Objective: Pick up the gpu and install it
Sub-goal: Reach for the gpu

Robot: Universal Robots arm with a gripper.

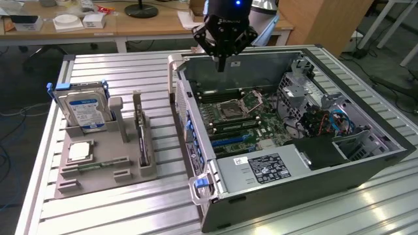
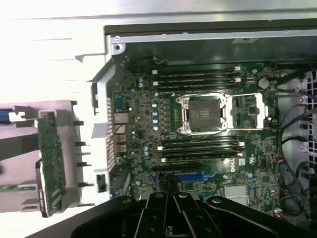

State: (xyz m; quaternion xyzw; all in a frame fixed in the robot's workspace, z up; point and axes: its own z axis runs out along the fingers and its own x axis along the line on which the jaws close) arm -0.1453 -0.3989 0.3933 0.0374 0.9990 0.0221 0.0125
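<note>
Lab room w/ wooden desks at the back; ribbed metal worktop (image 1: 117, 71) up front. Gripper (image 1: 222, 66) hangs over the far end of the open PC case (image 1: 307, 188), fingers shut tight, nothing btwn them, not touching anything. In the wrist view the gripper (image 2: 167, 213) looks down on the motherboard (image 2: 138, 124) & its open CPU socket (image 2: 204, 113). The gpu (image 1: 142, 147) is well apart from it, standing edge-on in a slot of the grey holder (image 1: 104, 178) nr the worktop edge on the exterior view's left, just beside the case wall; wrist view shows the gpu (image 2: 51, 163) as a green board. Same holder carries a hard drive (image 1: 83, 110) upright, a CPU chip (image 1: 80, 152) & a memory stick (image 1: 98, 165) lying flat.
</note>
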